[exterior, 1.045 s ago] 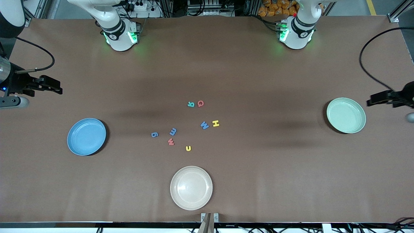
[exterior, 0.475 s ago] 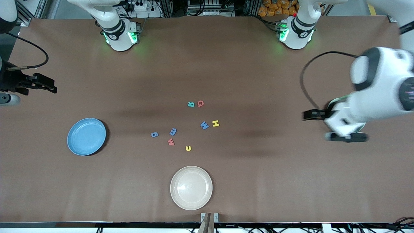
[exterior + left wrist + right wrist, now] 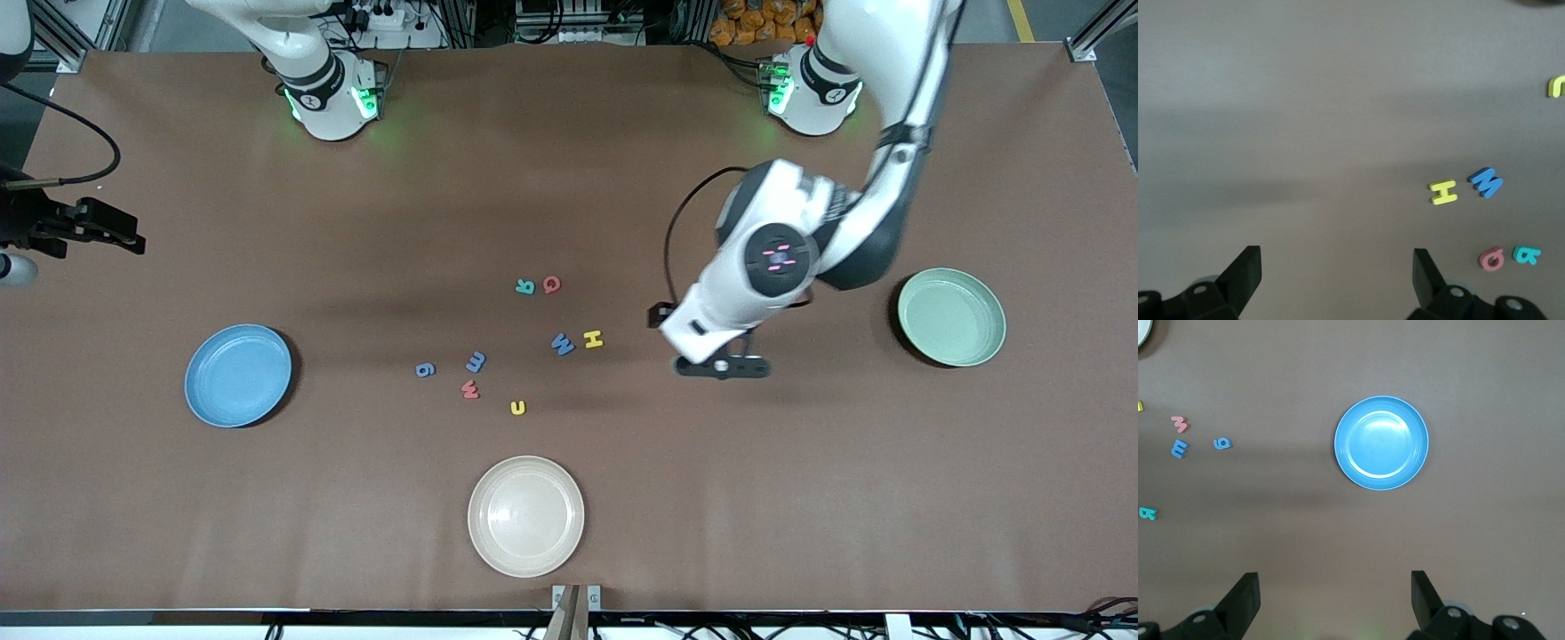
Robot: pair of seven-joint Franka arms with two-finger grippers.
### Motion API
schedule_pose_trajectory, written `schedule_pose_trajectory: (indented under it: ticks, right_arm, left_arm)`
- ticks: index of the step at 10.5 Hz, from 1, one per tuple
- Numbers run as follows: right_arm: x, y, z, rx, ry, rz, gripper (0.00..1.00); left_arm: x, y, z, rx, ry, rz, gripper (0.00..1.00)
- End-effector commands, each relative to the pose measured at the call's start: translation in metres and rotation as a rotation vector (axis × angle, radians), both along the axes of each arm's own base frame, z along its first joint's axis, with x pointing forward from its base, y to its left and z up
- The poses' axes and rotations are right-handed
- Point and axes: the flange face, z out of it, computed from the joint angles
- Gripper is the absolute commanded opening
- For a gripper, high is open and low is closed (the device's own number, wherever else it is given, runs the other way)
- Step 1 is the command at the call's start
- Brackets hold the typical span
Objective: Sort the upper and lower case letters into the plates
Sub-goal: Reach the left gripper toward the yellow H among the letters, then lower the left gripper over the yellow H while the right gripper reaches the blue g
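Several small letters lie mid-table: teal R (image 3: 524,286), red Q (image 3: 551,284), blue M (image 3: 562,344), yellow H (image 3: 593,339), blue m (image 3: 476,361), blue g (image 3: 425,370), red w (image 3: 470,389), yellow u (image 3: 517,407). The sky-blue plate (image 3: 237,375) sits toward the right arm's end, the mint-green plate (image 3: 951,317) toward the left arm's end. My left gripper (image 3: 662,314) hangs open and empty over bare table beside the H (image 3: 1443,192). My right gripper (image 3: 129,236) waits open over the table's end, with the blue plate (image 3: 1381,443) in its wrist view.
A cream-white plate (image 3: 525,516) stands near the front edge, nearer the camera than the letters. Both arm bases (image 3: 331,98) line the back of the brown table. A black cable trails from each wrist.
The left arm has swung from over the green plate's end toward the middle, still moving toward the H and M. The right gripper has drifted slightly outward. No letter has moved.
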Motion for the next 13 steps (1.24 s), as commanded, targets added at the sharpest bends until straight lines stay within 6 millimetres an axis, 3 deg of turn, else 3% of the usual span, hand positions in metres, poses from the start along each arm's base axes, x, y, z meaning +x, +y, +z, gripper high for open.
schedule_pose_trajectory:
  ticks: [1,2,4,5,6,9,13]
  right_arm:
    - [0.012,0.003,-0.018,0.016,0.004,0.005,1.00]
    - [0.021,0.005,-0.032,0.018,0.012,0.006,1.00]
    - [0.034,0.023,-0.067,0.017,0.000,0.036,1.00]
    - [0.035,0.026,-0.091,0.017,-0.005,0.041,1.00]
    - [0.035,0.031,-0.113,0.017,-0.012,0.050,1.00]
    - [0.043,0.071,-0.181,0.015,-0.030,0.105,1.00]
    - [0.055,0.132,-0.254,-0.003,-0.012,0.085,1.00]
  left_arm:
    - [-0.015,-0.045,-0.041,-0.002,-0.007,0.091,1.00]
    - [-0.031,-0.070,-0.049,0.006,-0.016,0.124,1.00]
    - [-0.038,-0.080,-0.064,0.014,-0.013,0.198,1.00]
    - [-0.050,-0.097,-0.073,0.014,-0.024,0.203,1.00]
    - [-0.051,-0.102,-0.080,0.008,-0.036,0.221,1.00]
    - [-0.048,-0.102,-0.080,0.008,-0.047,0.327,1.00]
    - [-0.046,-0.097,-0.123,0.063,-0.077,0.301,1.00]
